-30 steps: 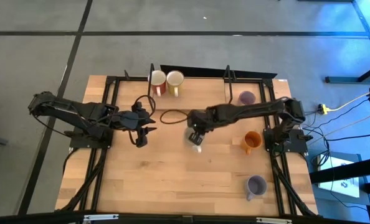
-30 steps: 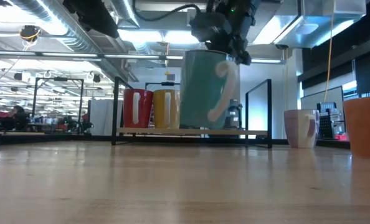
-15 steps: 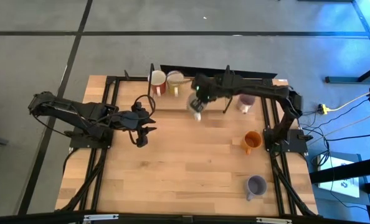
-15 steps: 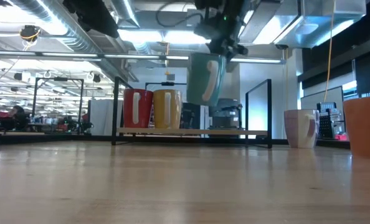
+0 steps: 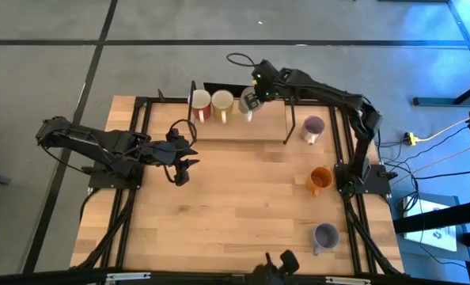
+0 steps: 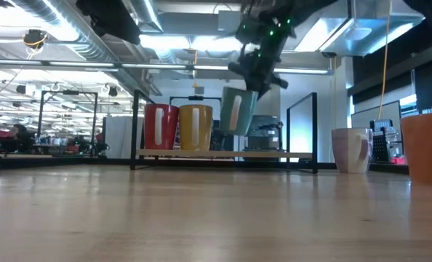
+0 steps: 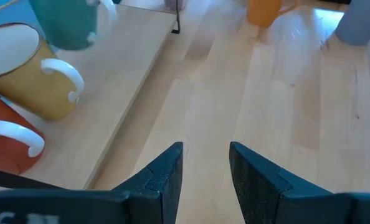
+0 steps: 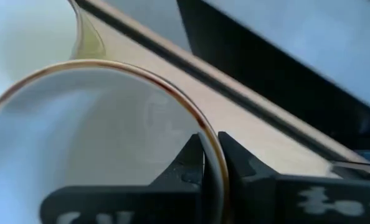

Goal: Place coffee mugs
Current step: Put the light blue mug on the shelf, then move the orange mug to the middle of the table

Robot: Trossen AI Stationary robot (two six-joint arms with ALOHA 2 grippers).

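Note:
A teal mug with a white inside and handle (image 5: pixel 248 104) (image 6: pixel 238 110) (image 7: pixel 66 23) hangs in my right gripper (image 5: pixel 256 85) (image 8: pixel 211 155) over the raised shelf (image 5: pixel 243 131) at the table's far edge. It is beside a yellow mug (image 5: pixel 221 103) (image 6: pixel 195 127) and a red mug (image 5: pixel 199 104) (image 6: pixel 160 127), which stand upright on the shelf board. My left gripper (image 5: pixel 180 164) (image 7: pixel 203 167) waits open and empty over the table's left half. My right gripper pinches the teal mug's rim (image 8: pixel 207 144), one finger (image 8: pixel 190 167) inside the mug and the other (image 8: pixel 238 165) outside its wall. The fingers come from above, pointing down. The mug hangs lifted clear above the shelf board (image 6: pixel 223 153), tilted, its white handle (image 6: pixel 234 113) toward the table's near side.
A pale mug (image 5: pixel 312 127) (image 6: pixel 350 149) stands right of the shelf, an orange mug (image 5: pixel 320 180) (image 6: pixel 427 149) near the right edge and a purple mug (image 5: pixel 325 235) at the near right corner. Black shelf posts (image 5: pixel 290 119) rise beside the held mug. The table's middle is bare wood.
My right gripper has carried the teal mug from above the table's middle toward the far edge, to a spot over the shelf beside the yellow mug. The mug has stayed lifted and tilted in the hold throughout.

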